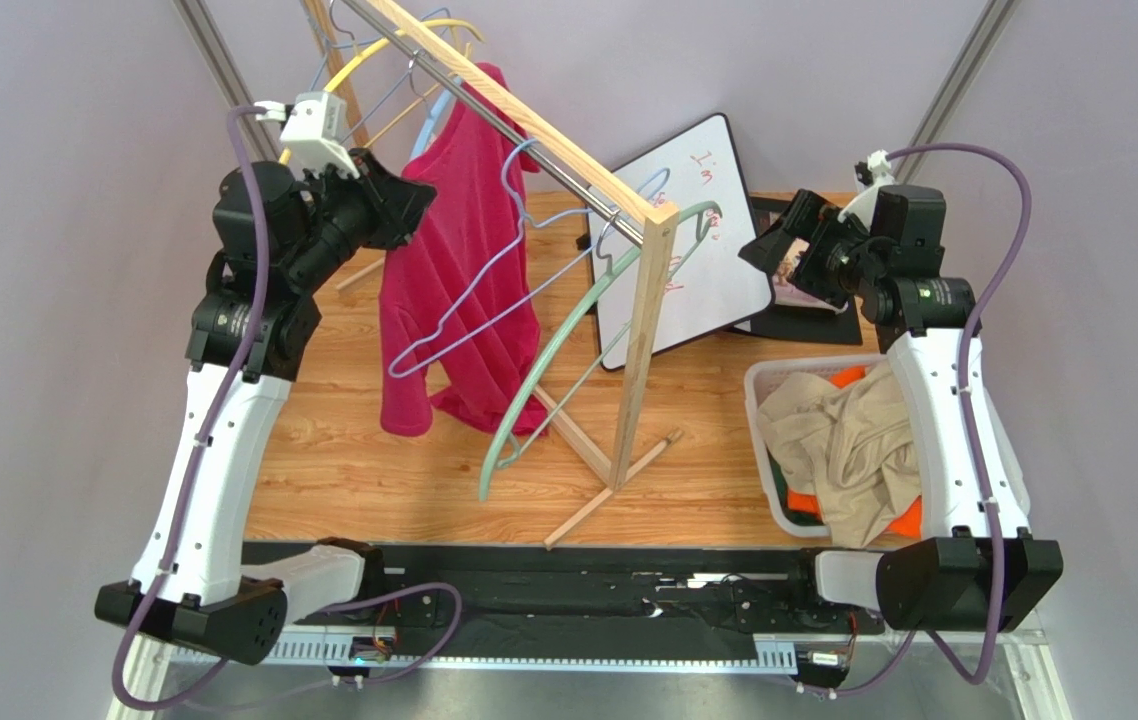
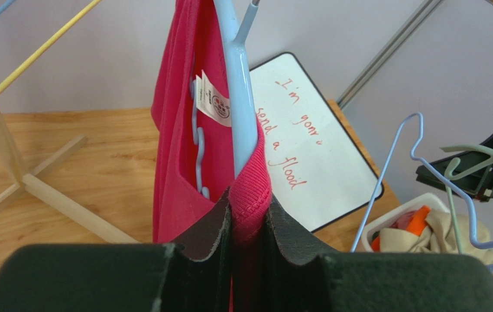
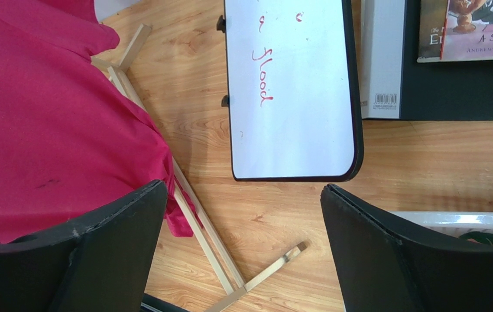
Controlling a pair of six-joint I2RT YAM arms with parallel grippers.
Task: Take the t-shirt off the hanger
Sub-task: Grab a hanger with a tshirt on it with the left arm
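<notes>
Two grippers at work: the left gripper (image 2: 250, 207) pinches the ribbed edge of the red t-shirt (image 2: 177, 143), just beneath its pale blue hanger (image 2: 236, 97), on the rack (image 1: 530, 138) at eleven o'clock. The right gripper (image 3: 242, 201) gapes wide at two o'clock, holding nothing.

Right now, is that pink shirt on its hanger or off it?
On. The blue hanger runs down into the neck of the t-shirt, and the left pincer is pinching the collar.

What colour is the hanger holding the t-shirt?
Light blue hanger, best seen in the left wrist view.
</notes>
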